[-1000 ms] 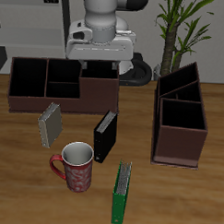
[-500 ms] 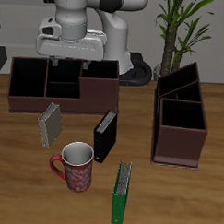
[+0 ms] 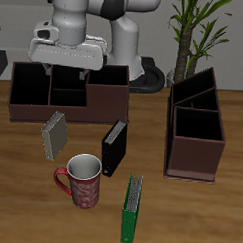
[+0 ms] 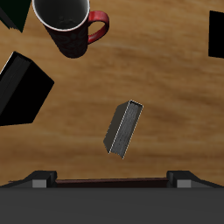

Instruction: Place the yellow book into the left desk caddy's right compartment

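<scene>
The yellow book point(image 3: 54, 137) stands on edge on the table, just in front of the broadside caddy; the wrist view shows it from above point(image 4: 123, 129). My gripper point(image 3: 66, 71) hovers above that broadside caddy, farther back than the book and well above it. Its jaws look spread wide and hold nothing. The left desk caddy point(image 3: 195, 157) stands just behind the book, broadside to the camera. Its right compartment point(image 3: 198, 127) holds nothing.
The broadside caddy point(image 3: 106, 105) sits under my gripper. A black book point(image 3: 113, 147) point(image 4: 22, 87) stands beside the yellow book. A red mug point(image 3: 81, 180) point(image 4: 63, 22) and a green book point(image 3: 133, 208) are nearer the front edge. A plant point(image 3: 197, 32) stands behind the right caddy.
My arm has swung sideways over the broadside caddy, from above the black book's side to above the yellow book's side. Nothing on the table moved.
</scene>
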